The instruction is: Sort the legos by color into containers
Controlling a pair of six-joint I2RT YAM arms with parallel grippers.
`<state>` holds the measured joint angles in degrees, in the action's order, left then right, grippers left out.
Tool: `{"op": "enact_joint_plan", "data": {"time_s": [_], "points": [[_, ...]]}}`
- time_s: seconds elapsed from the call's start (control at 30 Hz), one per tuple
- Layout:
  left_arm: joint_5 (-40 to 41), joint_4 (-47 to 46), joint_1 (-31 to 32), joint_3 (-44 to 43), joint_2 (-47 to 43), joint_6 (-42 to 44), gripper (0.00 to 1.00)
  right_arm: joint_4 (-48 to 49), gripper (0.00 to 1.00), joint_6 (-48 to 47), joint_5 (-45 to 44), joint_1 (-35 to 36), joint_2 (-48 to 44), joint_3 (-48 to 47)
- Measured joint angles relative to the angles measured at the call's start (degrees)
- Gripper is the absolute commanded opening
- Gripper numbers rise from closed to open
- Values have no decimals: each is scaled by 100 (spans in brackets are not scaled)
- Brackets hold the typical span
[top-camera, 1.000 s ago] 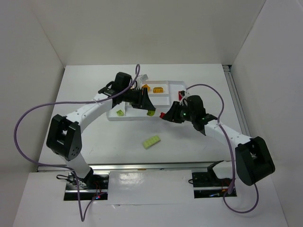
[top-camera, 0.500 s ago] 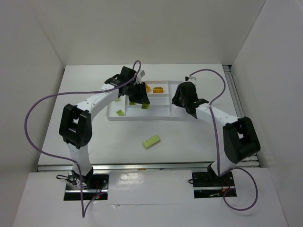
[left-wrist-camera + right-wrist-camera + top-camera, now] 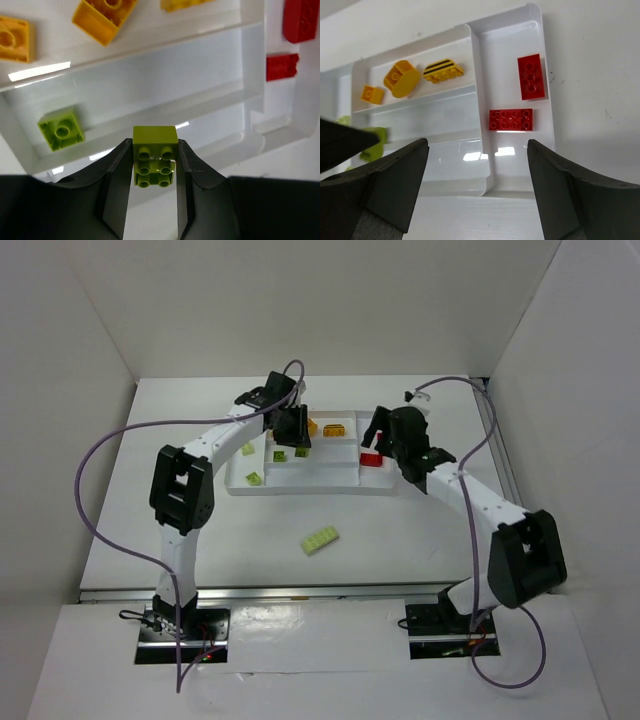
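Overhead view of a white counter (image 3: 400, 540) with a white tray (image 3: 300, 489) near its middle and two robot arms reaching in from the near edge.

The left hand (image 3: 155, 146) is clenched on one green brick (image 3: 155, 162), two studs by three. It holds the brick between its dark fingers, above the tray's near slots. The right hand (image 3: 477, 145) is spread wide and grasps nothing. It hangs over the tray's right end.

Bricks counted in the wrist views:

- **Yellow:** three yellow bricks (image 3: 400, 78) lie in the far long slot. One is a small square, one is rounded, and one has black stripes.
- **Red:** two red bricks (image 3: 531, 76) lie in the right-end section, apart from each other. One points away from the arms and the longer one lies crosswise.
- **Green in the tray:** one single-stud green piece (image 3: 61, 131) lies loose in a slot nearer than the yellow one. (The overhead view hints at more green at the tray's left end, too small to count.)
- **Green on the counter:** one flat green plate (image 3: 320, 539) lies alone on the counter, well apart from the tray, on the side of the arm bases.

That makes eight pieces that can be counted: three yellow, two red and three green. Six of them lie in the tray, one is in the left hand, and one is on the counter.
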<state>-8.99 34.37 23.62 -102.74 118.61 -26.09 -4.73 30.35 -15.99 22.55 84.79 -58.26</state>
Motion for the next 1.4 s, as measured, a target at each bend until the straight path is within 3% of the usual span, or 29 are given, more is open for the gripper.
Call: {"op": "enact_joint_plan", "data": {"time_s": [0.13, 0.17, 0.2, 0.27, 0.3, 0.33, 0.53, 0.7, 0.8, 0.87, 1.13, 1.3, 1.4], "points": [[278, 9, -31, -428, 516, 15, 1, -151, 88, -31, -125, 0, -914, 262], [323, 13, -35, -479, 625, -7, 9, -199, 88, -44, -136, 0, -1121, 352], [378, 20, -35, -511, 728, -37, 37, -258, 88, -52, -140, 0, -1311, 446], [461, 46, -42, -577, 896, -125, 79, -413, 88, -66, -136, 0, -1561, 590], [503, 70, -46, -597, 966, -136, 95, -490, 89, -66, -129, 0, -1641, 654], [549, 105, -46, -608, 988, -127, 100, -560, 89, -63, -116, 0, -1703, 708], [975, 210, 83, -315, 501, -267, 100, -857, 91, -66, 155, 42, -1805, 964], [1060, 111, 444, 671, -960, -107, 100, -1045, 91, -90, 192, 396, -1797, 1023], [931, 20, 841, 1346, -1921, 210, 96, -1099, 91, -83, 210, 505, -1801, 1154], [942, 11, 1222, 1665, -2260, 350, 98, -1189, 91, -61, 208, 507, -1808, 1237], [1060, 79, 2929, 3132, -2065, 535, 100, -1460, 91, 68, 330, 2, -2149, 1318], [970, 17, 2938, 3499, -2015, 588, 100, -1644, 91, 138, 337, -389, -2704, 1379], [977, -96, 2929, 3504, -1928, 640, 91, -1746, 91, 155, 337, -461, -2824, 1381]]}}
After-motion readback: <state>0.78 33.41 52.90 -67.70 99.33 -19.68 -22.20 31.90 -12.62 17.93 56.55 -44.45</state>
